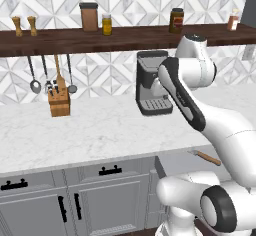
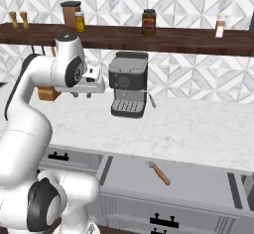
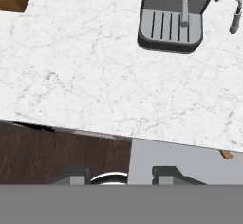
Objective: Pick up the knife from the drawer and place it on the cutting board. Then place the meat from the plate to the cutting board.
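Dark claw tips (image 3: 119,174) rise at the bottom of the hand view with a gap between them and nothing held; the spread looks moderate, though the tips are cut off low in the picture, so I cannot tell it more exactly. In the right base view the claw (image 2: 82,94) hangs from the white hand high above the marble counter (image 2: 198,129), to the left of the black espresso machine (image 2: 128,83). Below it, the grey drawer (image 2: 188,181) stands pulled out from under the counter edge. Inside lies the knife (image 2: 159,172), flat on the drawer floor, wooden handle toward the front and blade toward the counter. From the left base view the knife (image 1: 206,157) shows beside the arm, its blade partly under the counter's lip. A wooden knife block (image 1: 59,102) stands on the counter well to the left, under hanging utensils (image 1: 35,77) and a dark shelf (image 1: 75,40) holding jars.
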